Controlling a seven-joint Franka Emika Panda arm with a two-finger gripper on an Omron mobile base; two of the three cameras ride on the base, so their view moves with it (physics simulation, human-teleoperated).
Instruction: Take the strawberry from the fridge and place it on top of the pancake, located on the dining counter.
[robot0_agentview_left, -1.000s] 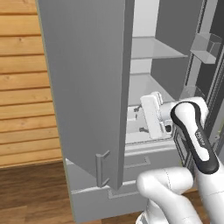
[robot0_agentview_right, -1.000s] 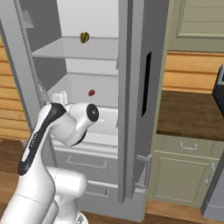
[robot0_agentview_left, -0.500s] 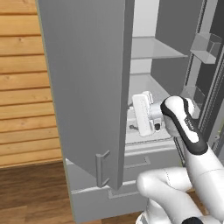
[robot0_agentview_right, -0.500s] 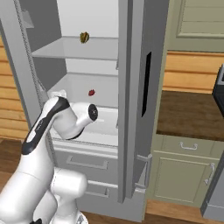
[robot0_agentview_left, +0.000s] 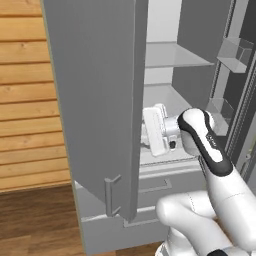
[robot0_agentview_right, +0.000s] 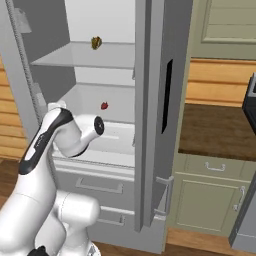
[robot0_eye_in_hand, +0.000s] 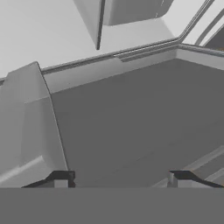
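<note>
The fridge (robot0_agentview_right: 150, 100) stands with a door swung open toward the cameras, its pale interior showing two white shelves above two drawers with bar pulls. In the left base view the open grey door (robot0_agentview_left: 100, 110) covers the left half of the cabinet, and a small clear bin (robot0_agentview_left: 235, 55) hangs on the inner side of the other door at the right. Behind the fridge on the left runs a wall of horizontal light wood planks (robot0_agentview_left: 27, 125), with a dark wooden floor (robot0_agentview_left: 37, 220) below. To the right, in the right base view, a dark brown tabletop (robot0_agentview_right: 215, 130) sits over pale green cabinets (robot0_agentview_right: 210, 200) with small handles, and more green cupboard fronts hang above it.

The strawberry (robot0_agentview_right: 104, 105) lies on the lower shelf, around the middle, well clear of the shelf's front edge. On the upper shelf rests a yellow-green and orange produce item (robot0_agentview_right: 96, 42).

The white arm rises from the base, bends at a dark elbow and reaches level into the fridge just above the lower shelf. Its wrist points inward and to the left. In the hand view the gripper (robot0_eye_in_hand: 119, 178) faces the grey inner side of the fridge's left door and a door bin; its two dark fingertips (robot0_eye_in_hand: 61, 178) stand spread wide apart with nothing between them, and the strawberry is well apart from them
</note>
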